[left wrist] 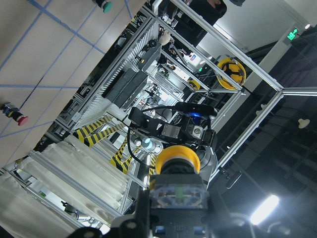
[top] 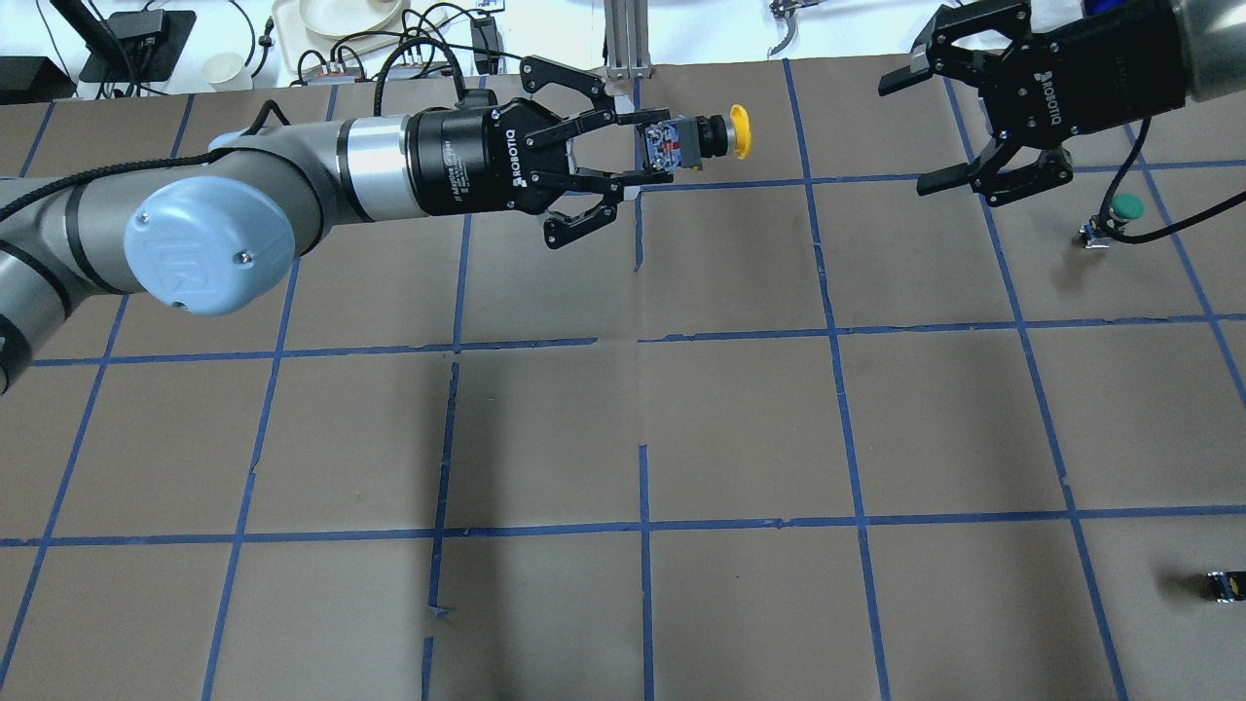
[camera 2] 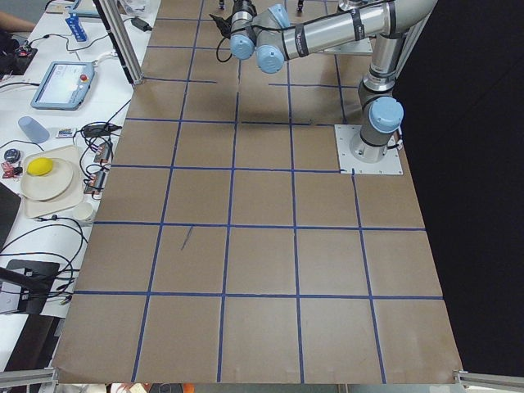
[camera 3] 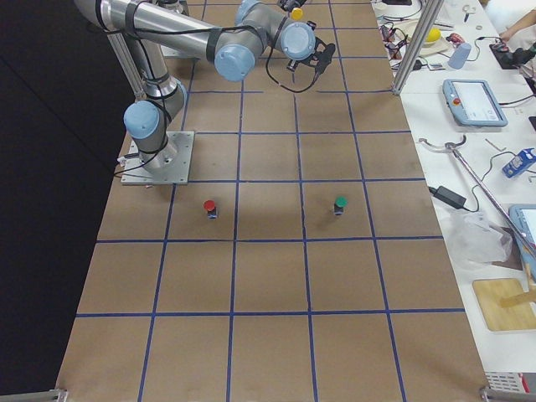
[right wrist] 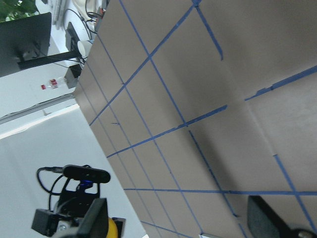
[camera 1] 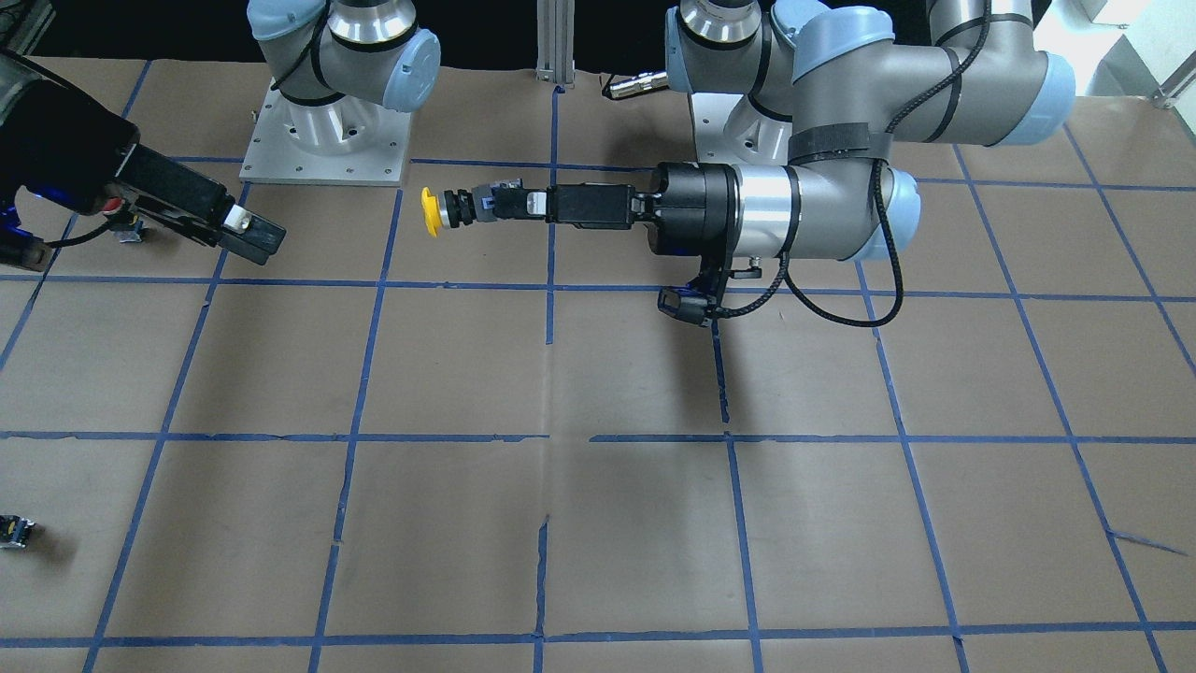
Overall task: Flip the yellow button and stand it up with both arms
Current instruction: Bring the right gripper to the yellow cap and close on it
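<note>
Yellow button [top: 703, 138], pinched sideways in your left gripper [top: 657, 146] w/ cap out, could drop if the spread-wide right gripper [top: 920, 129] knocks it mid hand-over.

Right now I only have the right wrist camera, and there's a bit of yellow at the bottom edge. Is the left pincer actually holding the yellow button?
Observer: Yes. In the overhead view the left pincer is shut on the body of the yellow button.
Operator: Which way is the cap facing?
Observer: The button is held sideways, with the cap pointing away from the left pincer and toward your right pincer.
Operator: Are the two touching?
Observer: No. The overhead view shows a clear gap between the cap and the right pincer.
</note>
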You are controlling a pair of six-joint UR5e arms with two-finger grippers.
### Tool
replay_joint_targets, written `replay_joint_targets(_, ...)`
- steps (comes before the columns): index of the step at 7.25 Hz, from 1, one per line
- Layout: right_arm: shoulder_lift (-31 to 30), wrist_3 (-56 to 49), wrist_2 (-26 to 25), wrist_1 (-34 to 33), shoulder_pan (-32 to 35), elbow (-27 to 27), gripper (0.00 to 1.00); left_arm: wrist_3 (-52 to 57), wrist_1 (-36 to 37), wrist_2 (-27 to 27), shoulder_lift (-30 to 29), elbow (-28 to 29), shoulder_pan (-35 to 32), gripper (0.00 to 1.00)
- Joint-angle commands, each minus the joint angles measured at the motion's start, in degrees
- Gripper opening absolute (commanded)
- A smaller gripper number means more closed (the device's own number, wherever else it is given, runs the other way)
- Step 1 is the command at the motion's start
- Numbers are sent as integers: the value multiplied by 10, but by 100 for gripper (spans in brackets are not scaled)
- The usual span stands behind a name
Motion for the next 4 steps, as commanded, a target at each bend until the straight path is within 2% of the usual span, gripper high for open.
replay_joint_targets(1,-9,2,101,3,13,37,100,21,3,-67,1,-35,-28,2)
replay_joint_targets(2,-22,3,104,4,19,47,100,22,14,-89,-2,-47,-28,2)
replay_joint_targets(3,-46,6,137,7,37,62,100,22,19,-89,-4,-50,-28,2)
replay_joint_targets(4,-60,4,144,10,40,84,100,21,19,-91,-5,-50,-29,2)
